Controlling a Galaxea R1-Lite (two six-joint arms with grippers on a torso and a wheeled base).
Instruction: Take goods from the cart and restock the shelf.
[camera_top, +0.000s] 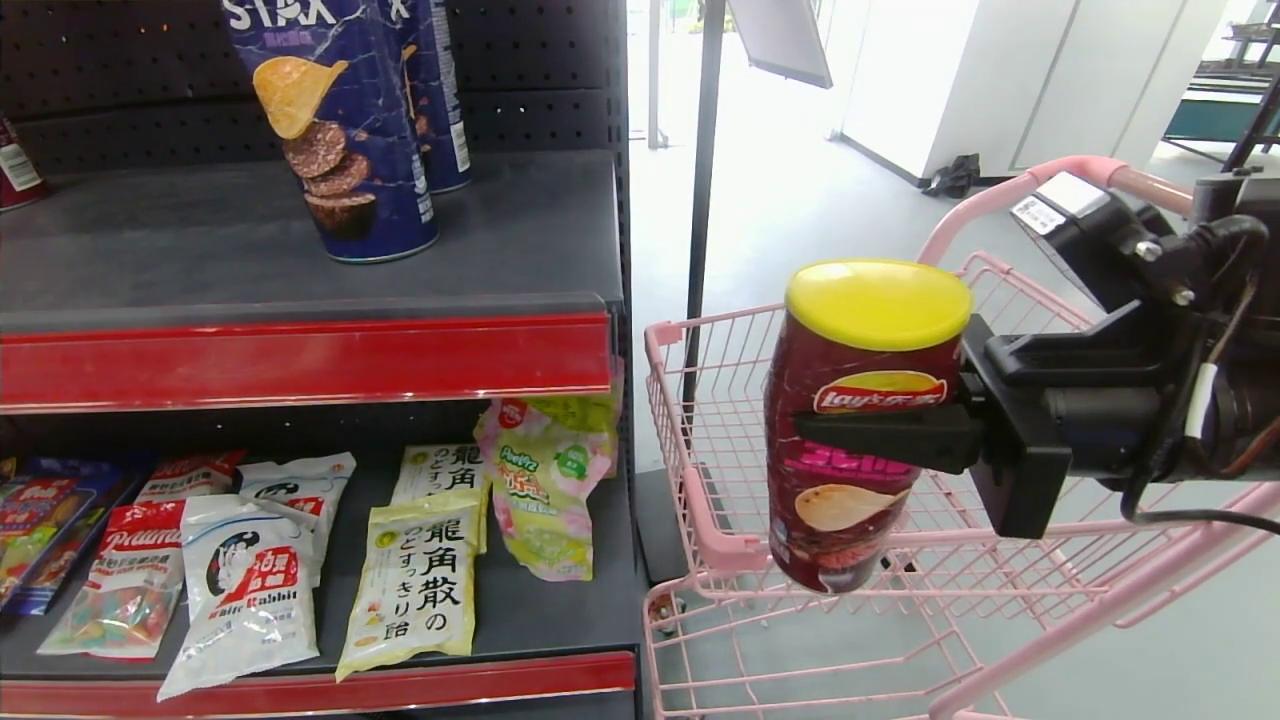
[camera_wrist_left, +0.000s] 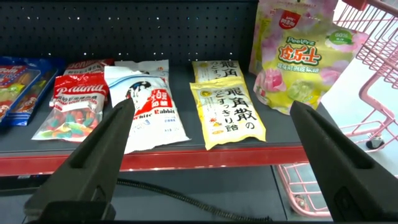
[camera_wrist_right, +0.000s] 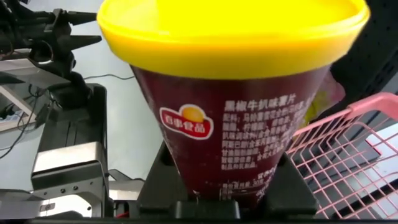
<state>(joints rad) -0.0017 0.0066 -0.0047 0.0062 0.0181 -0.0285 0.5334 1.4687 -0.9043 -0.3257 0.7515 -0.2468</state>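
Shop: snack-stocked shelf (camera_top: 540, 230), pink shopping cart (camera_top: 715, 540)

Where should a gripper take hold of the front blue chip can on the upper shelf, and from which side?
Probably best: grip the front blue can around the middle of its round body, a finger on each side. It stands upright on the upper shelf, so come level from the open front; a second blue can stands close behind it.
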